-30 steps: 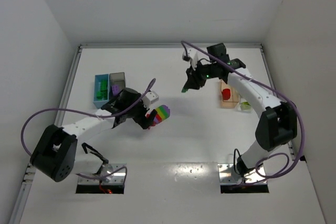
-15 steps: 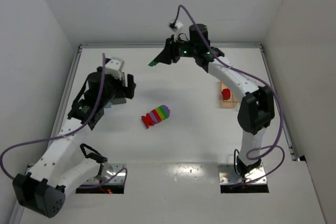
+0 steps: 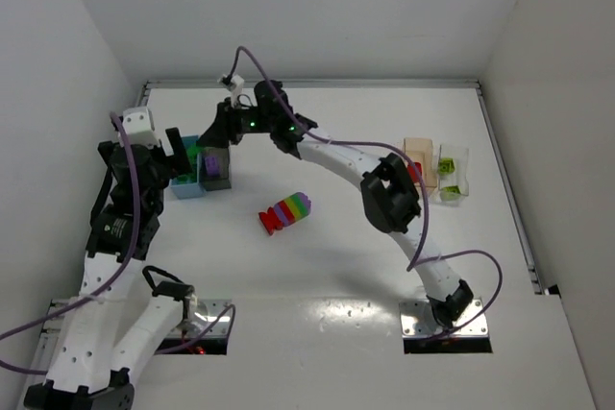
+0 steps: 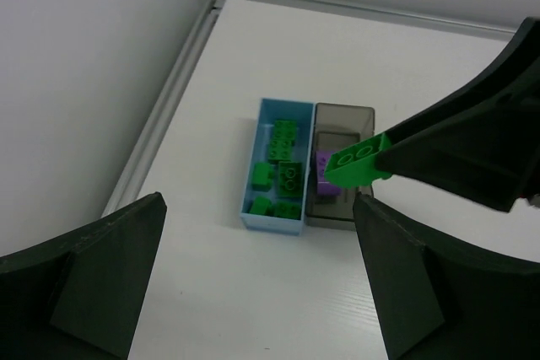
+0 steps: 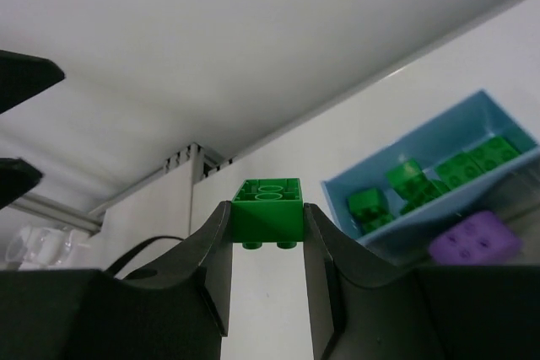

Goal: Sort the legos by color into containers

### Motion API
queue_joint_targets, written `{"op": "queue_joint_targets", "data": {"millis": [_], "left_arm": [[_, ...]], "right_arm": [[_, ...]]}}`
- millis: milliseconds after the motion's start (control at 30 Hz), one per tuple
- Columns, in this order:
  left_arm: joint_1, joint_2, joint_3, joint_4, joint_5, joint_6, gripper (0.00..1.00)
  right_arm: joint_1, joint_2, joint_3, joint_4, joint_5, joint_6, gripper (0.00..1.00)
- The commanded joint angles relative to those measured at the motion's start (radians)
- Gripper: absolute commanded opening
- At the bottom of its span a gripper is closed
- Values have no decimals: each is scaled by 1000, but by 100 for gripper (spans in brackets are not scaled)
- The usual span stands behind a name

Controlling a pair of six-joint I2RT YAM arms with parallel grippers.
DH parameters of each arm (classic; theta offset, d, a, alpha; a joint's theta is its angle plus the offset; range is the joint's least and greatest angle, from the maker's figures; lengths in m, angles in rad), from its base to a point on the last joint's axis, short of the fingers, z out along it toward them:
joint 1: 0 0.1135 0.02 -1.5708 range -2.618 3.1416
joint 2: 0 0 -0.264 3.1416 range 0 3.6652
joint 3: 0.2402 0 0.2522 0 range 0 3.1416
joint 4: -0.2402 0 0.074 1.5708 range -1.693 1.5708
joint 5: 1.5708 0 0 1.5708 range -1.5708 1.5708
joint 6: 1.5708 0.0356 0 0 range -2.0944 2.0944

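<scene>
From above, the right end effector (image 3: 215, 132) covers the far end of the dark grey bin (image 3: 223, 180); both left end effector (image 4: 257, 208) fingers (image 4: 93, 284) run off the bottom edge; the purple brick (image 5: 472, 238) is blurred.

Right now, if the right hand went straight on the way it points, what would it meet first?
Probably the white table near its edge rail. In the wrist view the right hand, shut on a green plastic brick, aims past the light blue plastic bin, though depth is unclear.

Glossy plastic green brick (image 5: 268, 212); smoky translucent grey bin (image 4: 343, 109); smooth white table (image 4: 253, 292).
</scene>
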Motion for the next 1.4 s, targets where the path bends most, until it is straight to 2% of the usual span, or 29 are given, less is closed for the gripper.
{"op": "queue_joint_targets", "data": {"millis": [0, 67, 233, 433, 633, 667, 700, 733, 800, 833, 933, 967, 1000, 1233, 1300, 1367], "left_arm": [[14, -35, 31, -25, -131, -49, 100], [37, -51, 31, -25, -131, -58, 100], [46, -42, 41, -55, -99, -71, 100], [46, -32, 50, -64, -76, -71, 100], [46, -32, 39, -65, -67, -71, 100], [46, -32, 39, -65, -67, -71, 100], [46, -32, 30, -65, -67, -71, 100], [46, -32, 30, -65, -55, -71, 100], [46, -32, 30, -65, -45, -71, 100], [46, -32, 30, -65, -45, -71, 100], [46, -32, 19, -65, -33, -71, 100], [46, -32, 19, -65, -33, -71, 100], [46, -32, 10, -65, -19, -71, 100], [55, -42, 10, -74, 42, -80, 100], [55, -42, 10, -74, 64, -80, 100], [55, -42, -1, -74, 109, -80, 100]], "right_arm": [[34, 71, 104, 165, 46, 102, 0], [44, 153, 168, 208, 57, 150, 0], [90, 257, 227, 217, 120, 150, 0], [101, 324, 241, 217, 198, 132, 0], [110, 372, 284, 208, 198, 99, 0], [110, 372, 293, 199, 210, 99, 3], [110, 383, 302, 181, 221, 77, 13], [110, 383, 302, 170, 221, 76, 17], [120, 383, 302, 170, 237, 55, 21], [120, 383, 302, 170, 237, 55, 33], [120, 383, 302, 161, 228, 44, 46], [120, 383, 302, 161, 218, 44, 56], [120, 362, 302, 161, 209, 21, 60], [120, 271, 281, 133, 178, 7, 62], [83, 205, 209, 118, 178, -2, 62], [31, 69, 97, 98, 200, -32, 62]]}}
